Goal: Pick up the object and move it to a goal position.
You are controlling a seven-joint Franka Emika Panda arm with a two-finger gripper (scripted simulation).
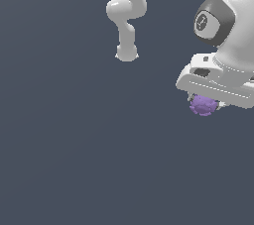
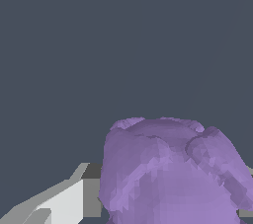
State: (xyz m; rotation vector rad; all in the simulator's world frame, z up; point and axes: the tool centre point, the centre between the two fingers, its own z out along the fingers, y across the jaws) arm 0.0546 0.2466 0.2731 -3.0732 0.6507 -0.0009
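The object is a small lumpy purple blob (image 1: pixel 203 105), tucked right under the white hand at the exterior view's right. My gripper (image 1: pixel 206 103) is shut on it; the fingers are mostly hidden behind the blob and the hand. In the wrist view the purple blob (image 2: pixel 168 173) fills the near part of the picture, with one grey and white finger (image 2: pixel 69 201) pressed against its side. The other finger shows only as a sliver at the picture's edge. No goal marker shows in either view.
The arm's white links and base (image 1: pixel 126 53) stand at the back of the exterior view. The ground (image 1: pixel 74 144) is a plain dark grey-blue surface with no other objects on it.
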